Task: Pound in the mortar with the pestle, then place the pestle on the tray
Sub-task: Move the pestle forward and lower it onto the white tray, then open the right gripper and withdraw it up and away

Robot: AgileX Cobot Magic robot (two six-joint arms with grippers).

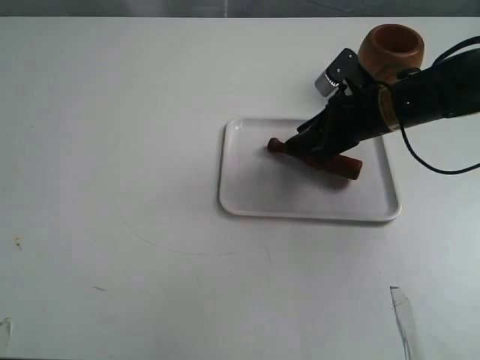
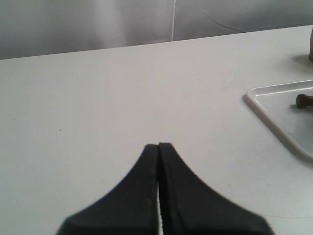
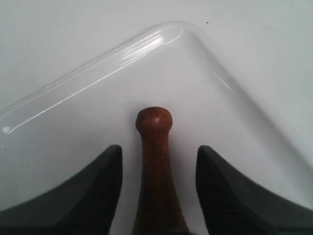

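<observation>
The dark reddish-brown pestle [image 1: 341, 165] lies flat on the white tray [image 1: 247, 202], its small knob [image 1: 274, 145] pointing left. My right gripper [image 1: 306, 145] stands open over the pestle's neck. In the right wrist view the pestle [image 3: 155, 161] lies between the two black fingers [image 3: 93, 186] with a gap on each side. The light wooden mortar [image 1: 391, 49] stands upright on the table behind the tray, beyond the right arm. In the left wrist view my left gripper [image 2: 159, 146] is shut on nothing above bare table, and the tray's corner [image 2: 264, 100] and the pestle's knob [image 2: 303, 100] show.
White table [image 1: 112, 150] spreads around the tray, with a few small marks near its front left edge. A cable [image 1: 442, 169] loops from the right arm over the table at the right.
</observation>
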